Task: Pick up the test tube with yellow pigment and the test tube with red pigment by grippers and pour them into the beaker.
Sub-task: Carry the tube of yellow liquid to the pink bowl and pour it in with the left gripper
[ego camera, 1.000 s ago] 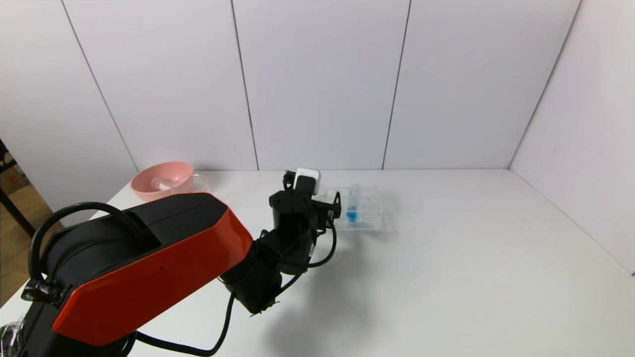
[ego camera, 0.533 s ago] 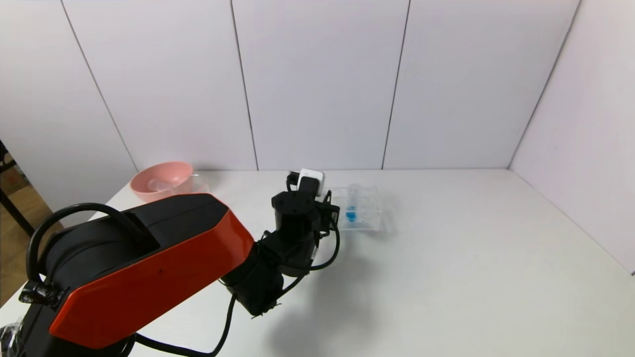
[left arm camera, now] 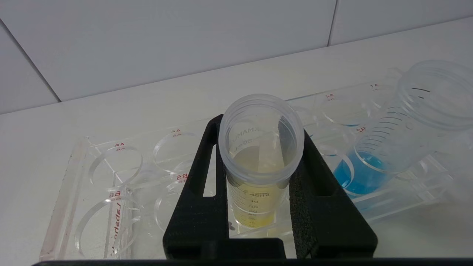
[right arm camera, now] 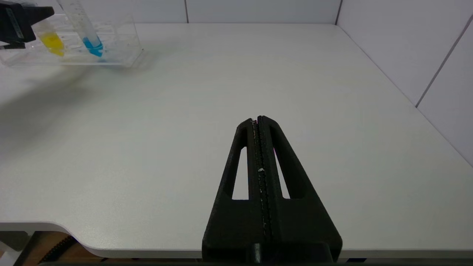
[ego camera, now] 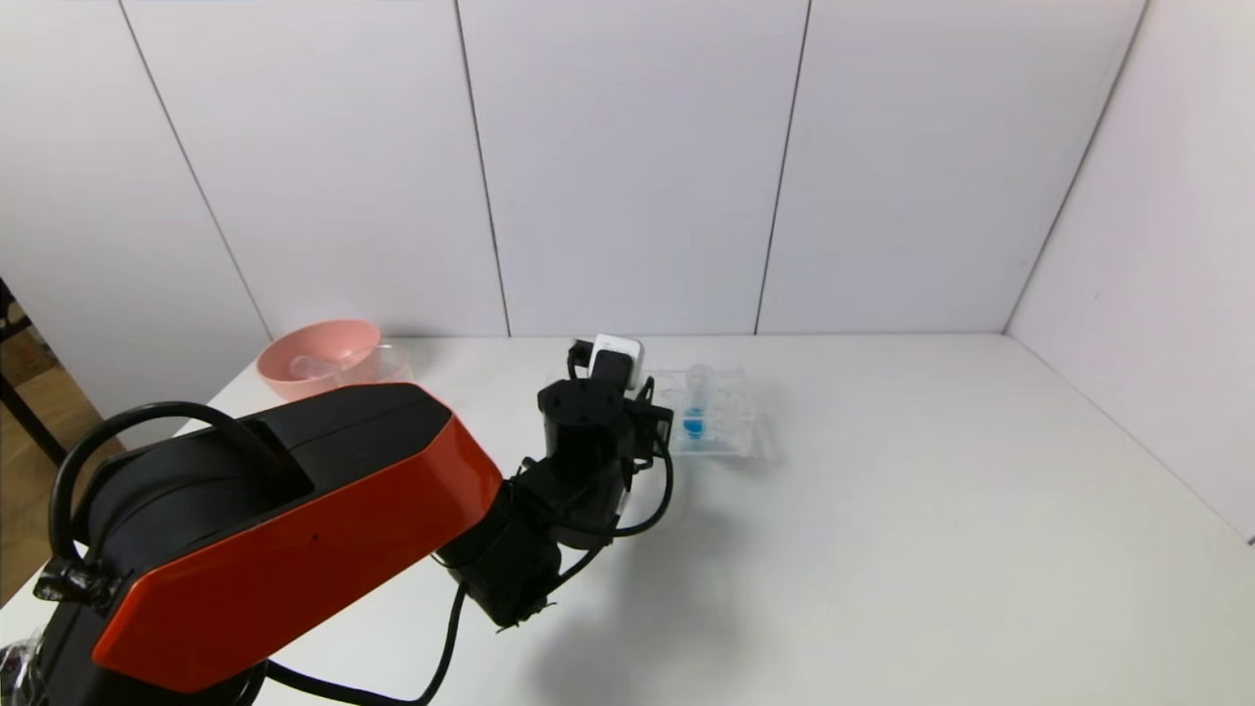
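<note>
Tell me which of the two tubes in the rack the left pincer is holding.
The yellow-liquid tube: the left pincer is shut on it, one finger on each side. The blue-liquid tube beside it leans in the rack, untouched.

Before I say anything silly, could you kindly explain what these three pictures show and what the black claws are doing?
It is a two-armed robot at a white table. One picture looks down from a camera on its head; the other two come from cameras on its wrists, so each looks along its own black claw.

The left gripper has reached to a clear rack at the back of the table and is shut on the test tube with yellow pigment, which stands in the rack. A blue-liquid tube leans in the rack beside it.

The right gripper is shut and empty, parked over the near edge of the table.

A pink bowl sits at the back left. I cannot make out a red tube in any of these pictures.
</note>
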Available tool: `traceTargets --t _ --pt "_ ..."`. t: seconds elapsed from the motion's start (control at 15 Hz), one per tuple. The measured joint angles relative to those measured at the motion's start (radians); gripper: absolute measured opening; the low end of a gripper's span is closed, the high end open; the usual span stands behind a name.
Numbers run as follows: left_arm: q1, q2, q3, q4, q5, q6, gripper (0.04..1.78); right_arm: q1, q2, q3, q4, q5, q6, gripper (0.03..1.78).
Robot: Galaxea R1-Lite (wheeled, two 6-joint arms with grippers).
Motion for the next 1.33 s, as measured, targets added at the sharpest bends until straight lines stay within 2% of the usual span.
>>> traceTargets --t 1.33 --pt "-0.018 -0.116 0.008 0.072 -0.014 0.008 0.47 0.0 0.0 0.0 0.0 0.0 0.0 0.11"
